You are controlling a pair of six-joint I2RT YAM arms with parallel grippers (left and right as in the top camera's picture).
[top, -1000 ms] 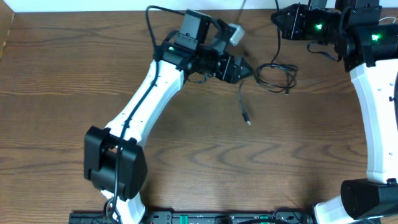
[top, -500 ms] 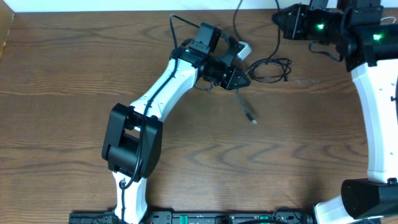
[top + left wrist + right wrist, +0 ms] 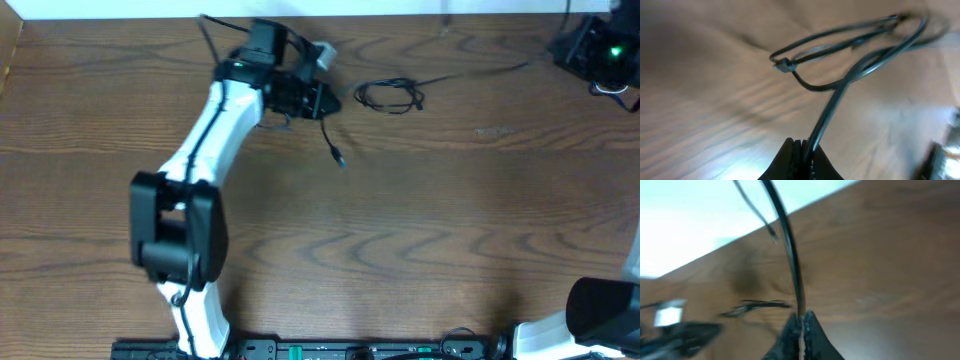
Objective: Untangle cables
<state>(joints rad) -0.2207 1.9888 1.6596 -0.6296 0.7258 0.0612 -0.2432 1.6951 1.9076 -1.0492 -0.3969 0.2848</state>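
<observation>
The black cable (image 3: 390, 96) lies in the upper middle of the overhead view, gathered into a small flattened coil hanging in the air between the end effectors. From the right side of the coil a thin strand is drawn out in a nearly straight line toward the upper right corner. Left of the coil, a short tail ends in a small plug (image 3: 340, 160) dangling above the wood.

The left end effector (image 3: 325, 101) is just left of the coil. In the left wrist view it is clenched on the black cable (image 3: 840, 85), which rises from between the fingertips into overlapping loops. The right end effector (image 3: 801, 325) is likewise clamped on a dark strand, though that view is blurred. Overhead, its fingers and part of its body show at the upper right corner (image 3: 565, 48).

A white block (image 3: 322, 55) sits beside the left wrist. Whether it belongs to the white cable cannot be told, and no white cord is clearly made out.

The cable is judged to be light, limp and thin, with a smooth jacket that may slip through a pinch. It can be expected to trail and spring back into loops rather than hold a shape. A hard pull from both ends could cinch the coil into a knot. A hold on a single free strand close to the coil, or just behind the plug, is thought better than one on the bundled loops.
</observation>
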